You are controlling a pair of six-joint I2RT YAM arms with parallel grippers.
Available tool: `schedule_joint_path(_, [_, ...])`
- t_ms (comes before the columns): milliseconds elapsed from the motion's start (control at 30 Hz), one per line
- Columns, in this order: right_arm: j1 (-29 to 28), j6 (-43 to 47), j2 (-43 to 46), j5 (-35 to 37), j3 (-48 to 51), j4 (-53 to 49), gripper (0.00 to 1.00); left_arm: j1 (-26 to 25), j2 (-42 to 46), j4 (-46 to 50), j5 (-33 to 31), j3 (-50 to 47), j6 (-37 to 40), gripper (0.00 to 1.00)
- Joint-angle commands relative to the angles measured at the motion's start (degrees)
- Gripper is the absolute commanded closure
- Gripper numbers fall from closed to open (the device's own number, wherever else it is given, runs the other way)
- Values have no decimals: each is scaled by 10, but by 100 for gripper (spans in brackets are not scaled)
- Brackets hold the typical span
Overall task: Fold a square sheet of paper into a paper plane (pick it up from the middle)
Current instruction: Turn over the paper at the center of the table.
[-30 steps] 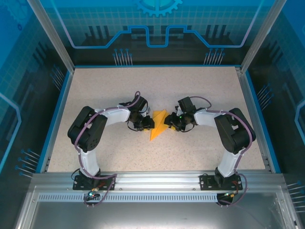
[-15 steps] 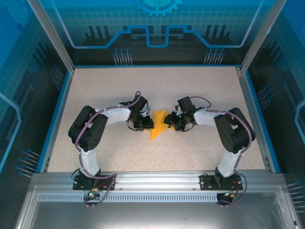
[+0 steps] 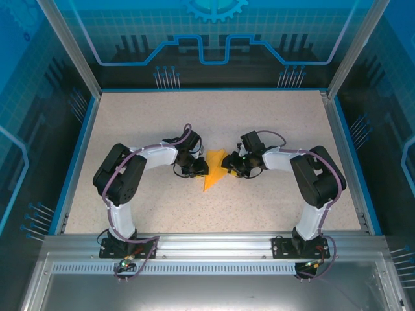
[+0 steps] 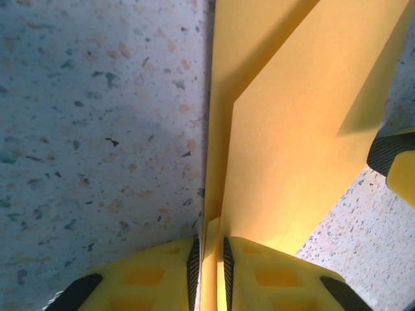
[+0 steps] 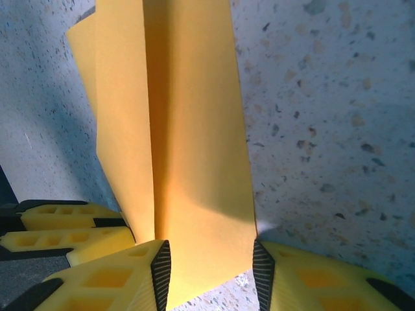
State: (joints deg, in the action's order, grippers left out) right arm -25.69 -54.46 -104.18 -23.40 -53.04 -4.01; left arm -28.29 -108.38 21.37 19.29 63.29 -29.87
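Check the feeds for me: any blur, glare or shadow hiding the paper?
Top external: evenly lit and sharp, but the paper is small in frame. Left wrist: crisp; a shadow darkens the table beside the fold. Right wrist: crisp; the centre crease is shaded, no glare.

Robotics lab cell, not a home or shop. Enclosed work booth: aluminium extrusion posts (image 3: 68, 45) at the far corners, translucent blue wall panels (image 3: 272, 39) printed with circuit lines and a gear graphic (image 3: 215, 8) on the far wall. Speckled beige table top (image 3: 162, 116) with a blue raised rim (image 3: 76, 162) on left, right and far sides. Two arms, left arm (image 3: 120, 178) and right arm (image 3: 318, 178), bolted to an aluminium rail (image 3: 207, 245) at the near edge. Exposed cables (image 3: 150, 151) along the arms. Slotted metal strip (image 3: 207, 267) just nearer than the rail. The wrist views show the same speckled surface.
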Motion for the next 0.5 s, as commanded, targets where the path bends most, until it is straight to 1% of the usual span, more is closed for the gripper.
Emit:
schedule_joint_path(0, [-19,-2,-7,-34,-6,55,58,-17,-16,-15,13,-9,0,79])
schedule_joint_path(133, [-19,-2,-5,-38,-4,65,58,-16,-17,-15,13,-8,0,80])
schedule_joint_path(233, [-12,13,10,-11,-5,27,57,-16,-16,-12,13,-8,0,80])
schedule_joint_path(333, [-5,20,18,-6,-6,5,58,-17,-12,-12,9,-13,2,80])
schedule_joint_path(433, [-3,39,38,50,-4,-47,55,-17,-14,-9,8,-12,3,81])
schedule_joint_path(467, [-2,43,38,53,-2,-49,54,-17,-14,-11,8,-12,2,81])
